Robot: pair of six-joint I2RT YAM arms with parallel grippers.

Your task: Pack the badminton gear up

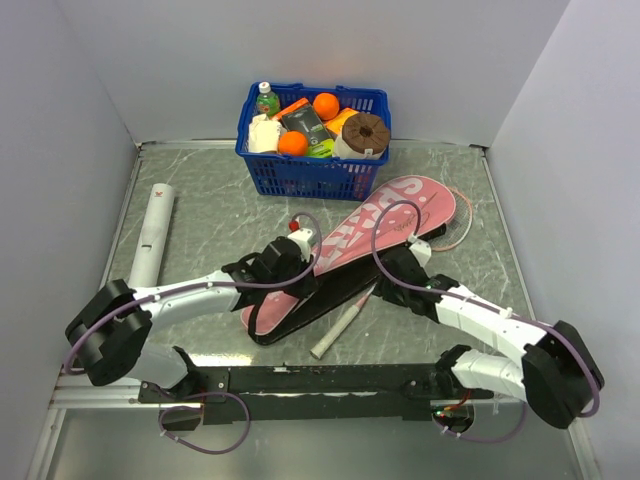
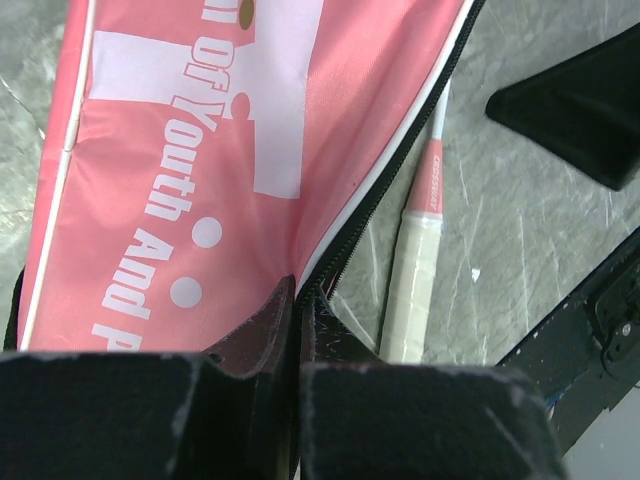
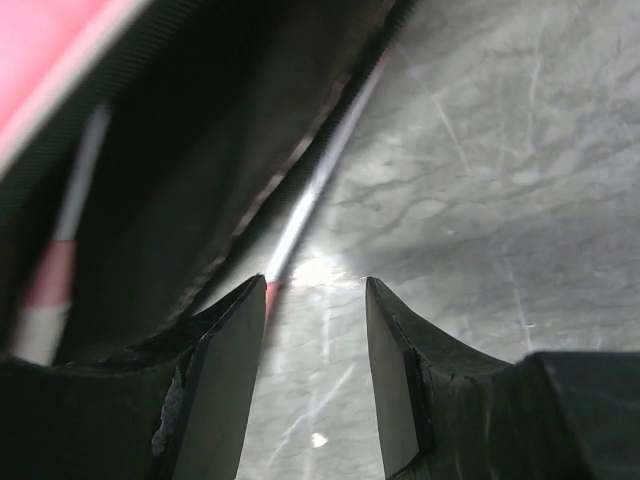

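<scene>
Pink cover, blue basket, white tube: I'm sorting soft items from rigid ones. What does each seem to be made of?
The pink cover looks like woven synthetic fabric with a slight sheen; it creases and has a zipper along its edge. The blue basket is probably moulded plastic, given its even lattice walls. The white tube looks smooth, matte and rigid; plastic or card, too small to tell.

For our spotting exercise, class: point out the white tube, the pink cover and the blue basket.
white tube (image 1: pixel 150 240), top view, middle of its length.
pink cover (image 1: pixel 350 238), top view, its lettered panel.
blue basket (image 1: pixel 310 178), top view, its front wall.
</scene>
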